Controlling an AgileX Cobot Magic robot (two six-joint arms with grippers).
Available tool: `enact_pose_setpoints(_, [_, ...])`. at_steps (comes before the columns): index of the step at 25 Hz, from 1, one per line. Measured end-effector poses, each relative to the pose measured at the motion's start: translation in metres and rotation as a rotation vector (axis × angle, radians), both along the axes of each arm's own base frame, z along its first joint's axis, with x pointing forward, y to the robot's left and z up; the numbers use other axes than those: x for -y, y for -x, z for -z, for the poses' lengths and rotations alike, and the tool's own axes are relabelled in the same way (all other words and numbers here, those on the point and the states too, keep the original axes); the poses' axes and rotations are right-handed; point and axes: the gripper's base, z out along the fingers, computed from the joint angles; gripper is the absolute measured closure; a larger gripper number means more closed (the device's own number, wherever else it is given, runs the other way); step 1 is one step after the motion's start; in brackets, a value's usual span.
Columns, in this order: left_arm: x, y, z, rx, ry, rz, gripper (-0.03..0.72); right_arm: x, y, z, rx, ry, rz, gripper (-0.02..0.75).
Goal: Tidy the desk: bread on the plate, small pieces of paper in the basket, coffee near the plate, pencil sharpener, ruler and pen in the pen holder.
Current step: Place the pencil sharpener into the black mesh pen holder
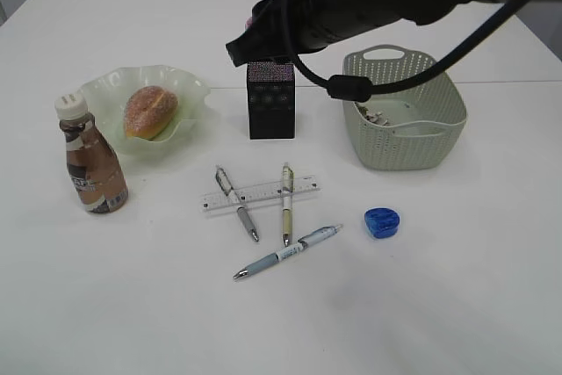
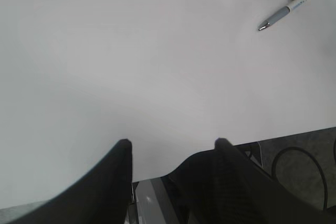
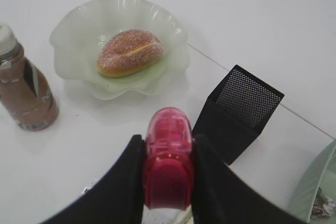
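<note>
The right gripper is squeezed shut on a red pencil sharpener, one finger on each flat side. The sharpener looks small, hard and light, with smooth shiny plastic that could slip, so a hold on its two flat sides seems the safest. The black mesh pen holder stands just ahead of this gripper and a little to its right, with its open top facing up. The plate with the bread lies farther ahead to the left, and the coffee bottle stands far left. The left gripper has its fingers apart and holds nothing, over the bare desk near its edge. Three pens and the clear ruler lie well away from it, with a blue sharpener beside them. The thin, flat ruler will likely be hard to lift. The basket has paper scraps in it.
</note>
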Motion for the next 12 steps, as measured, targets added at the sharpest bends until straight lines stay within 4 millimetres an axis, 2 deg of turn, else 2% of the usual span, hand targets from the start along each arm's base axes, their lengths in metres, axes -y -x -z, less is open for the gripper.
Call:
enact_pose_setpoints(8, [0.0, 0.0, 0.0, 0.0, 0.0, 0.0, 0.328, 0.018, -0.044, 0.037, 0.026, -0.056, 0.086, 0.547])
enact_pose_setpoints(12, [0.0, 0.0, 0.0, 0.0, 0.0, 0.0, 0.328, 0.016, -0.069, 0.044, 0.033, -0.107, 0.128, 0.547])
